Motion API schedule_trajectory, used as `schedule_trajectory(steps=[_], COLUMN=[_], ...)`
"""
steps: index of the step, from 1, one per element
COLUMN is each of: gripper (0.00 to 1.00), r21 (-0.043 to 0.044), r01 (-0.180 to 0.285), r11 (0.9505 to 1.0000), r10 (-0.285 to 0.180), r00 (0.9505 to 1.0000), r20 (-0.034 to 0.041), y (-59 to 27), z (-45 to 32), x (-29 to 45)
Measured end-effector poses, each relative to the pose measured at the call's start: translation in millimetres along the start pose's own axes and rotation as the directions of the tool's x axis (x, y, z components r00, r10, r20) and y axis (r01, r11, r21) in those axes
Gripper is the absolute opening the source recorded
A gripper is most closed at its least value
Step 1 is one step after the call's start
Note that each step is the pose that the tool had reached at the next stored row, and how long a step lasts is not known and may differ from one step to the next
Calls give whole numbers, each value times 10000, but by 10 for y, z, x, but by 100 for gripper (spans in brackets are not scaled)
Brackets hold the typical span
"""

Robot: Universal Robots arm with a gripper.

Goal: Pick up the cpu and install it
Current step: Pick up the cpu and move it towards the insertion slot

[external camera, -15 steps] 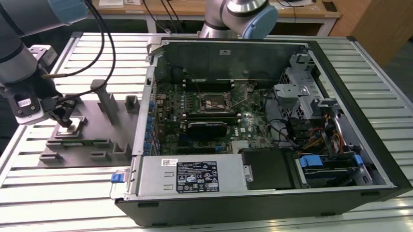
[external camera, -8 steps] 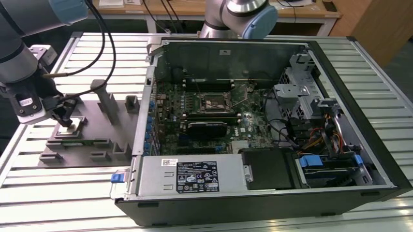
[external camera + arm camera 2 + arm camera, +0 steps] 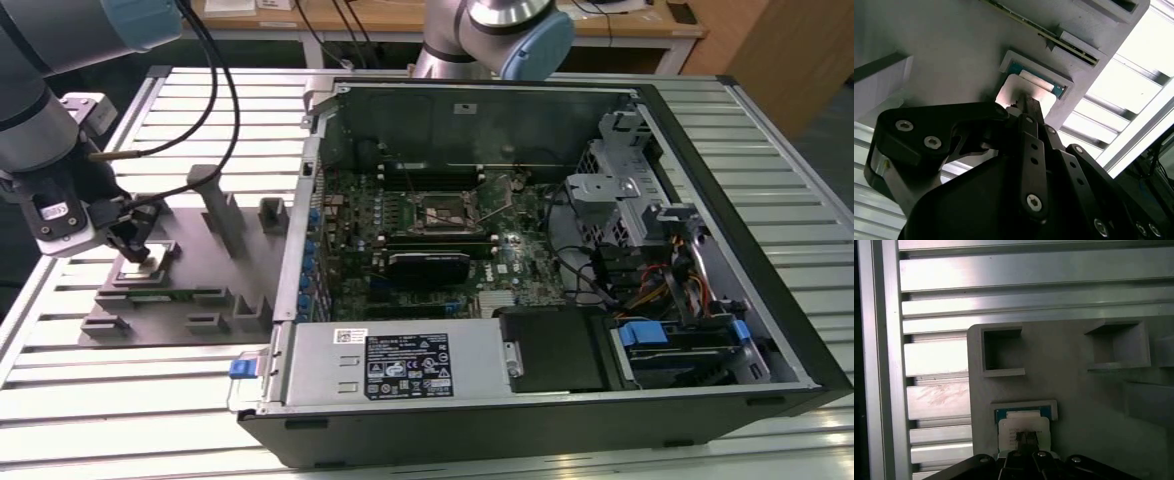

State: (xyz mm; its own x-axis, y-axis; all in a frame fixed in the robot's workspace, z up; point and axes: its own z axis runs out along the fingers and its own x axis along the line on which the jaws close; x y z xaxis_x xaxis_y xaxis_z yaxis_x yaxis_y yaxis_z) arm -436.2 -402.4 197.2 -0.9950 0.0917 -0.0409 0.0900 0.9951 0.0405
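Note:
The cpu [image 3: 147,264] is a small silvery square chip lying flat in a raised pocket of the grey tray [image 3: 214,225], at the exterior view's left. My gripper [image 3: 134,245] stands straight over it. In both wrist views the fingertips [image 3: 1024,104] come together over the cpu's [image 3: 1044,94] metal top plate, at or just above its surface and not around its edges. The gripper [image 3: 1026,438] covers part of the cpu [image 3: 1021,423], and a blue-green strip shows beside the chip in the pocket.
An open computer case [image 3: 694,250] lies on the slatted aluminium table [image 3: 80,400] toward the exterior view's right, its motherboard socket [image 3: 445,212] bare in the middle. Upright posts and blocks [image 3: 214,200] rise from the tray close to the gripper. A second arm [image 3: 501,30] stands behind the case.

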Motion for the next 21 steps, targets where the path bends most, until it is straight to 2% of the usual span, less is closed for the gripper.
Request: schedule_trajectory(steps=[1,3,4,6,9,11,14,15,21], gripper=[11,23,23,35,41,53,58,65,65], r21=[0,0,0,0,0,-1,-1,0,-2], r01=[1,3,4,6,9,11,14,15,59], r11=[10000,10000,10000,10000,10000,10000,10000,10000,10000], r10=[-1,-3,-4,-6,-9,-11,-14,-15,-59], r00=[10000,10000,10000,10000,10000,10000,10000,10000,10000], r20=[0,0,0,0,0,0,0,0,-2], y=[0,0,0,0,0,0,0,0,-2], z=[0,0,0,0,0,0,0,0,39], x=[0,0,0,0,0,0,0,0,2])
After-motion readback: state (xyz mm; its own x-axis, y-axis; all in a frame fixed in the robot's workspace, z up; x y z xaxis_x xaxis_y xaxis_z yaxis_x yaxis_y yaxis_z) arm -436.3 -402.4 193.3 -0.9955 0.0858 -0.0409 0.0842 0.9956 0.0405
